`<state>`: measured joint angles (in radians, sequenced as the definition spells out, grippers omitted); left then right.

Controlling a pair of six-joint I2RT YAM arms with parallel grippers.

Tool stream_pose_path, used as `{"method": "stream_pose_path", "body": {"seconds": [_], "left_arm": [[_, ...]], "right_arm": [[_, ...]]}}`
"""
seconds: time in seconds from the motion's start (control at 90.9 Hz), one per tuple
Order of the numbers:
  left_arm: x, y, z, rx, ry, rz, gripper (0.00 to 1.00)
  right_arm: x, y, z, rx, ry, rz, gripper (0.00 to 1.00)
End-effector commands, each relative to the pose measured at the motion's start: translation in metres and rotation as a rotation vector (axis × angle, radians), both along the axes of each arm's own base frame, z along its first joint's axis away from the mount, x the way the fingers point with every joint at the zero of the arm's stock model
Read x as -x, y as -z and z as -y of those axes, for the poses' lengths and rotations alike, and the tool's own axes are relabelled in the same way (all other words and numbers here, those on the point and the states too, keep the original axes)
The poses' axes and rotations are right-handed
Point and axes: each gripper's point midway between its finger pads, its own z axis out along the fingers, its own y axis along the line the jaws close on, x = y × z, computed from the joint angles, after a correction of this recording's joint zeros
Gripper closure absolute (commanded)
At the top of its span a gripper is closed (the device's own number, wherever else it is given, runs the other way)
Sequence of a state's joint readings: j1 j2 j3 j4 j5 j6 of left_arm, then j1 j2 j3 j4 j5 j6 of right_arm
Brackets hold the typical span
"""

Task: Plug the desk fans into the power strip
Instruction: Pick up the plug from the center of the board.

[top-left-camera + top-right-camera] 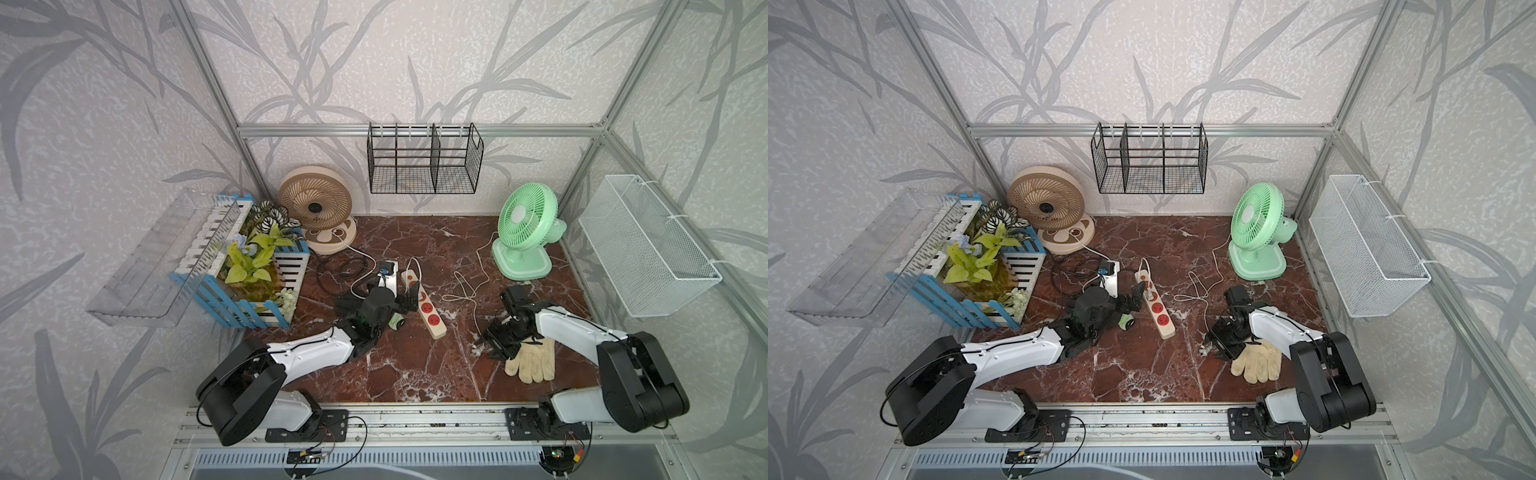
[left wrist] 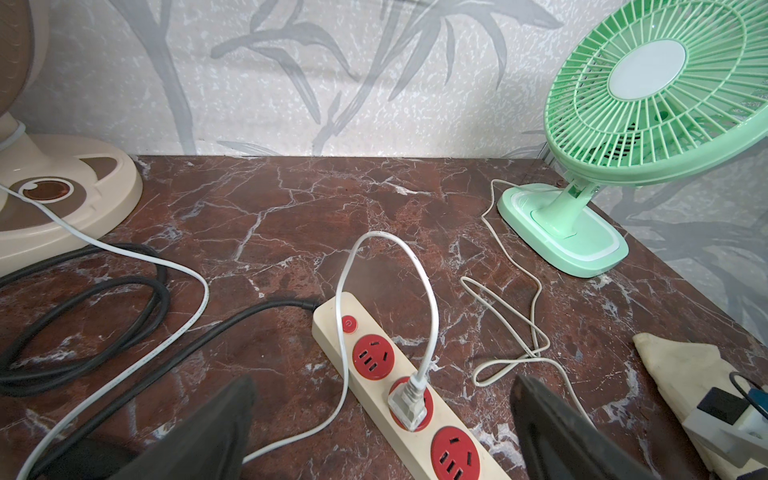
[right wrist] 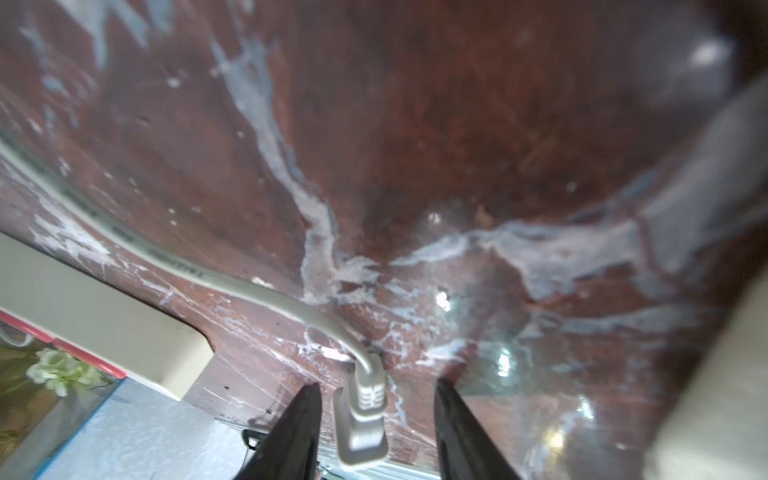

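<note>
Two desk fans, with the clock read on the tabletop in the top views and 12 at the back wall: one beige fan [image 1: 316,208] at 10 o'clock, one green fan [image 1: 525,224] at 2 o'clock. I can read no brand on either.

One power strip [image 1: 432,320], cream, near the centre, lying along the 11-to-5 line. The red button [image 2: 349,324] at its 11 o'clock end bears a white power symbol, the only marking I can make out. Three red sockets show in my left wrist view. One white plug [image 2: 409,405] sits in the second from the button. One black cord [image 2: 83,316] leaves the button end and coils at 9 o'clock of the strip.

One grey-white plug [image 3: 361,428] lies loose on the marble table [image 1: 415,365] at 4 o'clock. Its cord [image 3: 166,253] carries printed lettering, too blurred to read.

One cream glove [image 1: 532,361] at 4 o'clock, just beside my right gripper.

My left gripper [image 2: 384,378]: jaws spread wide, the strip between them in my left wrist view, holding nothing. My right gripper [image 3: 376,384]: jaws partly apart, straddling the loose plug with a gap on each side, nothing gripped.

One planter [image 1: 249,311] at 9 o'clock. On the walls: one black wire rack [image 1: 424,166] at 12, one white mesh basket [image 1: 648,249] at 3, one clear tray [image 1: 158,266] at 9.
</note>
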<state>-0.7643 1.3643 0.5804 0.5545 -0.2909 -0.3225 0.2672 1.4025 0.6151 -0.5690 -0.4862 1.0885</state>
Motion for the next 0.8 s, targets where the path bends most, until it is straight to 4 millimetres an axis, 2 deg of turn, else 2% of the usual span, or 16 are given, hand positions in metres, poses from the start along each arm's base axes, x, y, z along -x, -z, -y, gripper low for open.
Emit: {"method": "stream_pose_path", "body": {"seconds": [0.0,0.132,0.209,0.407,0.473,0.594,0.792], "left_arm": [[-0.003,-0.007,0.003,0.000,0.002,0.023,0.00],[-0.003,-0.007,0.003,0.002,0.001,0.023,0.00],[-0.002,-0.007,0.003,0.002,0.003,0.023,0.00],[-0.002,-0.007,0.003,0.003,0.002,0.023,0.00],[-0.002,-0.008,0.004,0.004,0.006,0.025,0.00],[-0.002,-0.008,0.005,0.008,0.017,0.024,0.00],[0.002,-0.012,0.011,0.030,0.050,0.024,0.00]], "right_arm": [[0.010,0.013,-0.001,0.005,0.023,-0.050,0.55],[0.012,0.016,-0.005,-0.003,0.034,-0.059,0.61],[0.012,0.018,-0.005,-0.001,0.039,-0.063,0.68],[0.006,0.020,-0.009,-0.025,0.033,-0.023,0.99],[0.000,0.016,-0.012,-0.041,0.021,0.018,1.00],[-0.017,-0.005,-0.015,-0.068,-0.038,0.180,1.00],[-0.050,-0.068,-0.031,-0.138,-0.239,0.635,1.00]]}}
